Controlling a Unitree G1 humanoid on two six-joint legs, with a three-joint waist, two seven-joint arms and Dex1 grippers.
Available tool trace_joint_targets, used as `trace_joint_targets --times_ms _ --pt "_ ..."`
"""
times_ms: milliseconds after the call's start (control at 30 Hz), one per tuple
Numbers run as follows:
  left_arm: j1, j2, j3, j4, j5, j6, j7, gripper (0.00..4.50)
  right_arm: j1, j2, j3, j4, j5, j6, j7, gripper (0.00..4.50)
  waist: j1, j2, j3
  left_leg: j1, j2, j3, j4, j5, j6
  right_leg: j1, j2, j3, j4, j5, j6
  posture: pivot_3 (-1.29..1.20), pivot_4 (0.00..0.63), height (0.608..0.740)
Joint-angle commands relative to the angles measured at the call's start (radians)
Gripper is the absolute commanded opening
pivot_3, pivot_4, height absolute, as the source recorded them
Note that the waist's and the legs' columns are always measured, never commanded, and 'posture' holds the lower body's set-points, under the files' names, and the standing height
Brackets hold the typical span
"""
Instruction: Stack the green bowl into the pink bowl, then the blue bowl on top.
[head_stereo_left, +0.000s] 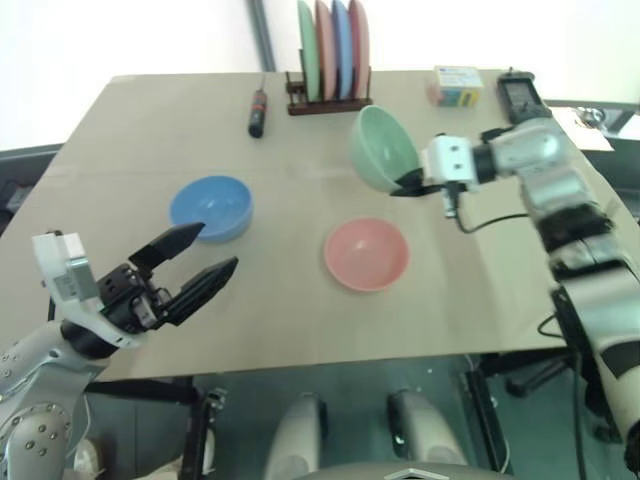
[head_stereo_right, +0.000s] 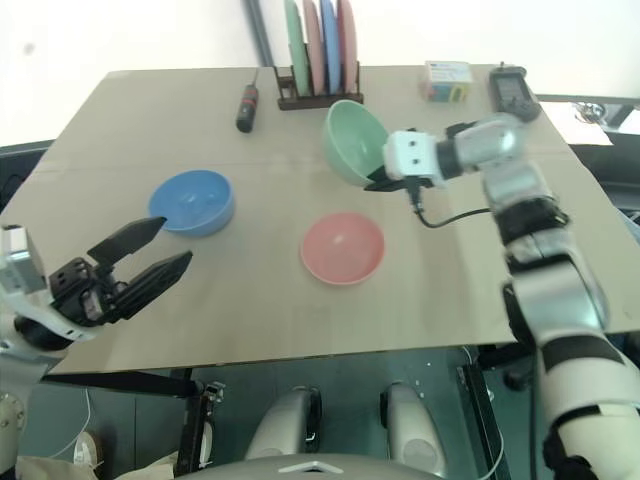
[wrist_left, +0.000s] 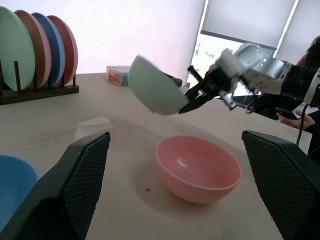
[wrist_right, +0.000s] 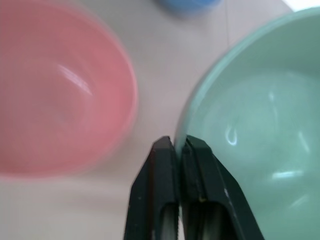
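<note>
1. My left gripper (head_stereo_left: 205, 256) hovers nearest, fingers spread apart, holding nothing.
2. The blue bowl (head_stereo_left: 211, 208) and the pink bowl (head_stereo_left: 366, 253) rest upright on the table (head_stereo_left: 130, 130), well apart.
3. My right gripper (head_stereo_left: 405, 184) is clamped on the green bowl (head_stereo_left: 384, 147) at its rim, holding it tilted, off the table, beyond the pink bowl.

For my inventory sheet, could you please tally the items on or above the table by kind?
Bowls: 3 (green bowl, pink bowl, blue bowl)
Plates in the rack: 4
Plate rack: 1
Screwdriver: 1
Small colourful box: 1
Black handheld device: 1
Total: 11
</note>
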Motion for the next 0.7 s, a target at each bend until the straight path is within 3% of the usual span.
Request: trace_joint_targets --times_ms 33,200,233,300,433,533,633,700 --pt "-0.035 0.005 -0.024 0.023 0.040 -0.026 0.008 4.50 0.109 -0.044 -0.002 -0.367 0.100 0.285 -0.005 0.06 0.001 0.000 0.000 0.000 0.000 0.000 0.000 0.000 0.000 0.000 0.000 0.000 0.001 0.000 -0.001 0.00 0.150 0.740" --pt "-0.096 0.028 -0.048 0.069 0.054 -0.015 -0.014 4.50 0.229 -0.033 0.025 -0.566 0.120 0.476 -0.075 0.06 0.000 0.000 0.000 0.000 0.001 0.002 0.003 0.000 0.000 -0.001 0.001 0.001 0.003 -0.003 -0.004 0.00 0.150 0.740" --pt "-0.107 0.034 -0.051 0.077 0.054 -0.012 -0.017 4.50 0.246 -0.026 0.033 -0.580 0.121 0.492 -0.084 0.69 0.000 0.000 0.000 0.000 0.001 0.002 0.004 0.000 0.000 -0.001 0.001 0.001 0.003 -0.003 -0.004 0.00 0.150 0.740" --pt "-0.129 0.044 -0.060 0.091 0.061 -0.007 -0.012 4.50 0.263 -0.016 0.066 -0.596 0.107 0.522 -0.095 1.23 0.001 0.000 0.000 0.000 0.001 0.002 0.005 0.000 0.000 -0.001 0.001 0.001 0.003 -0.003 -0.004 0.00 0.150 0.740" --pt "-0.144 0.061 -0.079 0.076 0.137 0.009 0.067 4.50 0.270 -0.034 0.062 -0.626 0.105 0.565 -0.121 3.06 0.001 0.000 0.000 -0.001 0.001 0.002 0.005 0.000 0.000 -0.001 0.001 0.001 0.003 -0.003 -0.004 0.00 0.150 0.740" --pt "-0.129 0.096 -0.117 0.032 0.313 0.020 0.195 4.50 0.282 -0.024 -0.039 -0.666 0.168 0.623 -0.204 4.36 0.002 0.000 0.000 -0.001 0.001 0.002 0.004 0.000 0.000 -0.001 0.001 0.001 0.002 -0.003 -0.004 0.00 0.150 0.740" --pt "-0.125 0.154 -0.185 -0.042 0.523 0.110 0.376 4.50 0.316 0.018 -0.157 -0.720 0.227 0.637 -0.333 4.49 0.003 -0.001 0.000 -0.002 0.001 0.002 0.004 0.000 0.000 -0.002 0.001 0.001 0.002 -0.002 -0.004 0.00 0.150 0.740" --pt "-0.164 0.177 -0.227 -0.073 0.547 0.182 0.416 4.50 0.347 0.017 -0.209 -0.767 0.270 0.662 -0.366 4.49 0.006 -0.001 0.000 -0.002 0.001 0.002 0.004 0.000 0.000 -0.001 0.001 0.001 0.002 -0.002 -0.003 0.00 0.150 0.740"
